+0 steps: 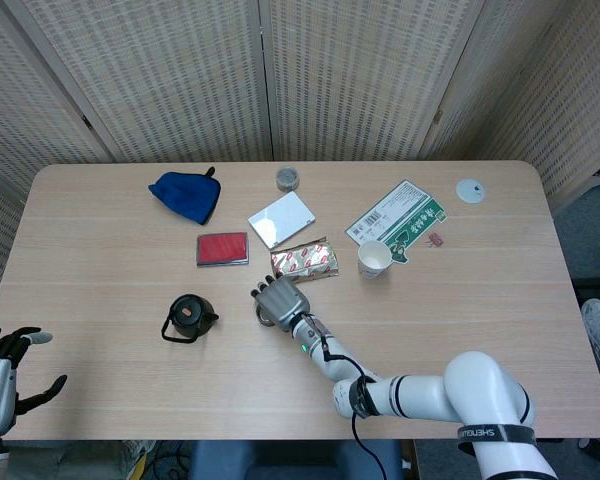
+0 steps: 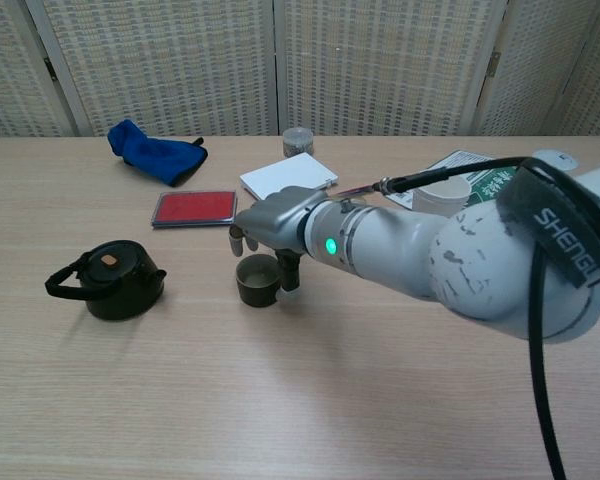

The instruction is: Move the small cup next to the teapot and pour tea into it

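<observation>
The small dark cup (image 2: 257,282) stands upright on the table, a hand's width to the right of the black teapot (image 2: 110,280) (image 1: 188,316). My right hand (image 2: 275,222) (image 1: 278,298) hovers just over the cup. Its fingers (image 2: 237,240) are raised above the rim at the left and its thumb is down close beside the cup's right wall. In the head view the hand covers nearly all of the cup. My left hand (image 1: 0,378) is off the table's near left corner, fingers spread, holding nothing.
Behind the cup lie a foil packet (image 1: 305,260), a red case (image 1: 222,248) and a white box (image 1: 281,218). A paper cup (image 1: 373,258) and a green package (image 1: 398,220) sit to the right. A blue cloth (image 1: 185,194) lies far left.
</observation>
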Available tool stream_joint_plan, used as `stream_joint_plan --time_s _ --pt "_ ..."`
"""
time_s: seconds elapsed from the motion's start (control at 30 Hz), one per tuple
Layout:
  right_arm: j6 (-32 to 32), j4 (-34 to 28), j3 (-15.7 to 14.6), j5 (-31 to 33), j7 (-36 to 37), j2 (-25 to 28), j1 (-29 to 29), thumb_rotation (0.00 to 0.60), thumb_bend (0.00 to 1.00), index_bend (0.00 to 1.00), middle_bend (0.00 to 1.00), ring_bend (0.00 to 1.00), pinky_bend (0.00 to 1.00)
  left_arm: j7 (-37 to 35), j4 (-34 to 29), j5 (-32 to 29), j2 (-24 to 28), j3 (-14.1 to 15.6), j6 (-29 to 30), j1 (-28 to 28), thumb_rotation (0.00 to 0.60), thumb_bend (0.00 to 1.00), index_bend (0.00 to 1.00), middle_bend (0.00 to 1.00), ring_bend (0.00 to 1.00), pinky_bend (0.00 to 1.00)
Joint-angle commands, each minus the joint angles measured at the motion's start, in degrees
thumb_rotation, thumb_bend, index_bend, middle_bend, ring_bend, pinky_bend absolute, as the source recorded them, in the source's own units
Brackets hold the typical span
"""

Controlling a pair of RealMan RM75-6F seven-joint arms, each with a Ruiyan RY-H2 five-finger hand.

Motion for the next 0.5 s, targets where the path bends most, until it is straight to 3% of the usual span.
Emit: stream_joint_plan --time_s 0.03,0.27,0.5 --pt "0.87 -1.63 -0.23 -0.55 0.58 1.17 -0.13 0.600 0.20 0.20 0.22 0.16 0.26 0.05 -0.02 0.07 -0.02 0.00 0.03 0.02 0.600 0.18 0.36 0.27 0.26 0.08" --pt "7.52 -13.70 -2.13 -6.56 3.61 10.45 -4.58 0.600 0.20 0.20 0.21 0.15 0.26 -0.54 0.33 -0.11 0.16 -0.54 -0.04 -0.17 0.600 0.18 0.36 0.27 0.26 0.08" --pt "19.86 -27.55 -7.87 -17.79 9.34 24.01 -15.09 0.600 0.20 0.20 0.21 0.15 0.26 -1.29 1.45 -0.30 0.16 -1.29 -1.29 -1.25 0.600 0.18 0.36 0.27 0.26 0.08"
